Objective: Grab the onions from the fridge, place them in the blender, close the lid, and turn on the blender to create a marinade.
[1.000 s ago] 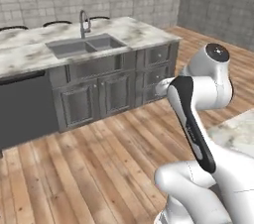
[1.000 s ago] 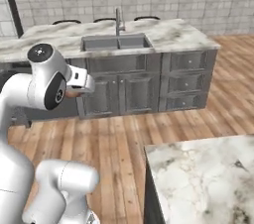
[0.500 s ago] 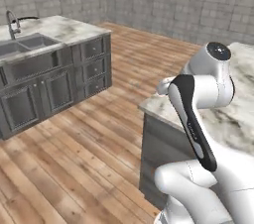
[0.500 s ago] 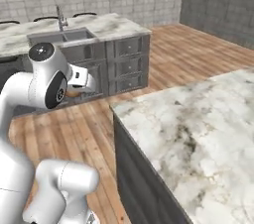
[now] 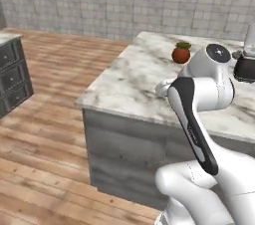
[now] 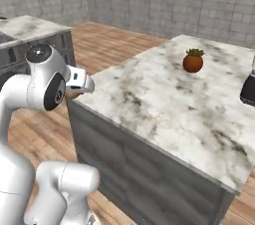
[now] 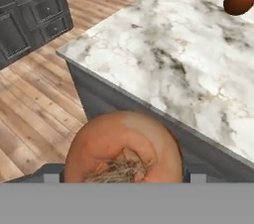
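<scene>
1. Onion point(image 7: 124, 148): an orange-brown bulb, root end with dry fibres facing the hand camera, sits low in the hand view between the tool's tips. In the right base view a sliver of orange-brown shows under the tool point(image 6: 78, 85) at the near corner of the surface point(image 6: 164, 104).

2. Tool: the jaws stand wide, and the onion fills the space between them. This reads as a grip on a broad thing, not an empty open hand. The finger tips themselves are mostly hidden behind the bulb.

3. Blender point(image 5: 245, 62): its black base and the lower part of the grey jug show at the far right edge of the surface in the left base view, well apart from the tool. Whether the jug's mouth is open or the lid is on cannot be told.

4. Step in hand (judgement): carrying the first onion toward the blender. The onion is not yet in the jug, and lid and dial are not yet dealt with.

5. Next move (judgement): it calls for bringing the tool across the surface to a point above the jug's mouth, then letting the bulb drop in. The base may need to come nearer first.

6. Other item: a round brown pot with a green plant point(image 6: 192, 60) stands on the surface between the tool and the blender, and should be passed clear.
</scene>
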Robot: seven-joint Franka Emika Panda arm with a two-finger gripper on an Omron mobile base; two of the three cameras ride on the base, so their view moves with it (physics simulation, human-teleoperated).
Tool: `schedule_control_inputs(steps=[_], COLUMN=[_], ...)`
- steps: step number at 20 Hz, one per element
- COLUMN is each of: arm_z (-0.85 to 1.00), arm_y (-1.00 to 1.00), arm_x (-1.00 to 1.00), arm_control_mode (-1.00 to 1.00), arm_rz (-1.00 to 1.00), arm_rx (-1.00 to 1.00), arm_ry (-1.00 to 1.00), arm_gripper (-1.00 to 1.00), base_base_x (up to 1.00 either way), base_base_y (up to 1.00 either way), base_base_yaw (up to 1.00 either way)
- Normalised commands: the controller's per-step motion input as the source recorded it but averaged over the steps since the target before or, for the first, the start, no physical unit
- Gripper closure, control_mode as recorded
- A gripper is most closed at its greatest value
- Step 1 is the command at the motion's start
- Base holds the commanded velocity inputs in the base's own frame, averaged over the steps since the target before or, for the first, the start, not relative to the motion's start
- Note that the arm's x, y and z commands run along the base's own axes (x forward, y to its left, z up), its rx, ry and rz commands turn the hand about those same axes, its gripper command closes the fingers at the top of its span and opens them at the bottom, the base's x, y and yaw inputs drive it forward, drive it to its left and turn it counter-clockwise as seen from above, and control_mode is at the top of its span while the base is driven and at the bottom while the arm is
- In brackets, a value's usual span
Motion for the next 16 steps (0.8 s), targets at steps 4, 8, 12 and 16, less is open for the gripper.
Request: schedule_control_inputs(steps=[4,8,12,16], arm_z=[0.0,0.0,0.0,0.0], arm_y=[0.0,0.0,0.0,0.0], arm_x=[0.0,0.0,0.0,0.0], arm_control_mode=[1.0,1.0,1.0,1.0], arm_rz=[0.0,0.0,0.0,0.0], arm_rx=[0.0,0.0,0.0,0.0], arm_ry=[0.0,0.0,0.0,0.0], arm_gripper=[1.0,1.0,1.0,1.0], base_base_x=[-0.26,0.0,0.2,0.2], base_base_y=[-0.03,-0.31,-0.56,-0.91], base_base_yaw=[-0.77,-0.71,-0.44,-0.27])
